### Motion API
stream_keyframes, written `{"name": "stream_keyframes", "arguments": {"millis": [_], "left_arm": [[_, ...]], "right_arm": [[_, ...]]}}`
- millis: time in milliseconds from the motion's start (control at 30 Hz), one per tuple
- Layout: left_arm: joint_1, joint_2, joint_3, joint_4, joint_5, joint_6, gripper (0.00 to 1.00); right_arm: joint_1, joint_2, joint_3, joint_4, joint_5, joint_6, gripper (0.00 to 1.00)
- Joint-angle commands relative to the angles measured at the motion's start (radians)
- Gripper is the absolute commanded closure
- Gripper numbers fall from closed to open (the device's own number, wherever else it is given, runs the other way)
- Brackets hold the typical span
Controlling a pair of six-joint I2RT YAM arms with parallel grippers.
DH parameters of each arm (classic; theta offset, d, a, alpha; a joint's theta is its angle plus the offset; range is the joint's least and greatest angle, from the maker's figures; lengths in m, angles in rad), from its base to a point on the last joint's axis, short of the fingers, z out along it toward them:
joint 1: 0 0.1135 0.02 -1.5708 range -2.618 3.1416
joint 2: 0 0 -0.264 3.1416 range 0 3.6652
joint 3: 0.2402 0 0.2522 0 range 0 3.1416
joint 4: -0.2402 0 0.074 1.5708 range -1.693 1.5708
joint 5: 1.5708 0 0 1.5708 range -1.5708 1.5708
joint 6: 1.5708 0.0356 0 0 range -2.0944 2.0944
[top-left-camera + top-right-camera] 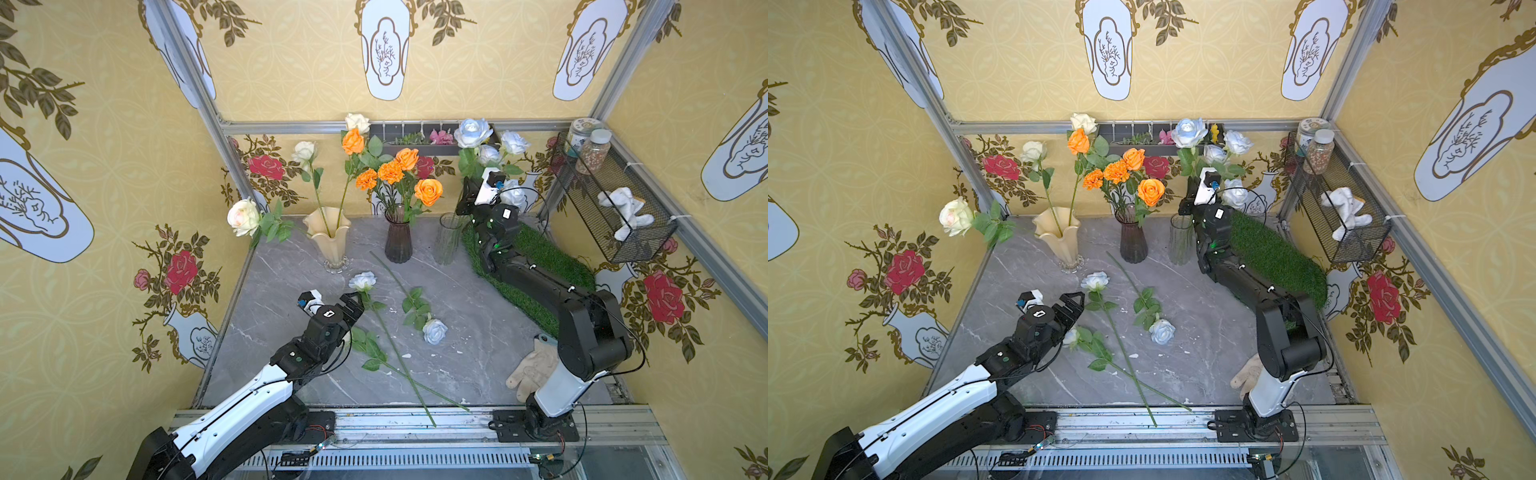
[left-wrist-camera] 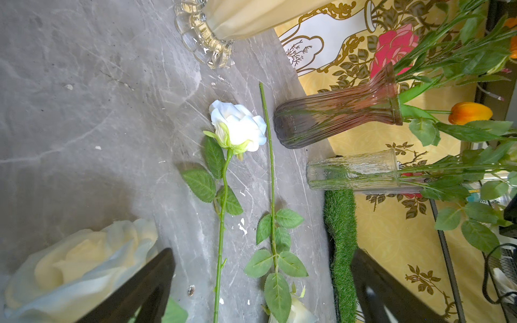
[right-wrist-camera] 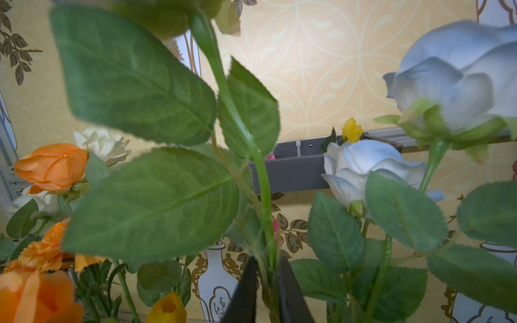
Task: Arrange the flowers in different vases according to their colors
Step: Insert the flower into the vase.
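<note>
Take the table in both top views as a clock, twelve at the back wall and six at the arm bases. The left gripper (image 1: 354, 302) is near the middle, a little toward nine, and its jaws stand wide with nothing between them. In the left wrist view the fingers (image 2: 140, 288) frame two roses that lie flat on the grey table (image 1: 478, 316). One is a white rose (image 2: 237, 125), with head just at twelve from the gripper and stem running toward six past the table edge. The other is a blue-white rose (image 1: 435, 331) at four from the gripper, whose stem points toward eleven. A cream rose (image 2: 78, 265) lies just beside one finger, at six from the gripper, mostly hidden in the top views.

The right gripper (image 3: 268, 264) is raised at one o'clock, among the pale blue roses (image 1: 472, 132) that stand in the clear glass vase (image 1: 449, 239). Its jaws are narrow, with one green stem (image 3: 264, 184) between them; I cannot tell if they press it or only stand close to it.

At twelve stands the dark purple vase (image 1: 398, 243), which holds the orange flowers (image 1: 390, 171). At eleven the cream-yellow vase (image 1: 328, 235) holds cream-white roses (image 1: 304, 151) and also one orange rose (image 1: 353, 141). A grass mat (image 1: 552, 257) lies at two to three under the right arm (image 1: 540, 279), and a glove (image 1: 532, 370) at five.
</note>
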Motion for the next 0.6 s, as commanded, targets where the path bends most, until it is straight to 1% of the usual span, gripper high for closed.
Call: {"name": "stream_keyframes", "arguments": {"millis": [0, 67, 200, 267, 367, 467, 567], "left_arm": [[0.005, 0.008, 0.009, 0.033, 0.017, 0.019, 0.0], [0.005, 0.008, 0.007, 0.035, 0.019, 0.018, 0.0], [0.005, 0.0, 0.003, 0.038, 0.021, 0.017, 0.0], [0.005, -0.008, -0.002, 0.038, 0.023, 0.015, 0.0], [0.005, -0.028, -0.013, 0.039, 0.023, 0.01, 0.0], [0.005, -0.051, -0.027, 0.039, 0.025, 0.003, 0.0], [0.005, -0.074, -0.041, 0.039, 0.03, -0.005, 0.0]], "right_arm": [[0.018, -0.023, -0.009, 0.018, 0.022, -0.014, 0.29], [0.023, -0.051, -0.008, -0.029, 0.026, -0.016, 0.23], [0.044, -0.134, 0.004, -0.173, 0.028, -0.007, 0.2], [0.054, -0.182, 0.023, -0.294, 0.044, 0.02, 0.18], [0.062, -0.26, 0.056, -0.532, 0.058, 0.115, 0.18], [0.069, -0.327, 0.075, -0.789, 0.014, 0.25, 0.19], [0.115, -0.392, 0.059, -0.992, 0.019, 0.342, 0.2]]}}
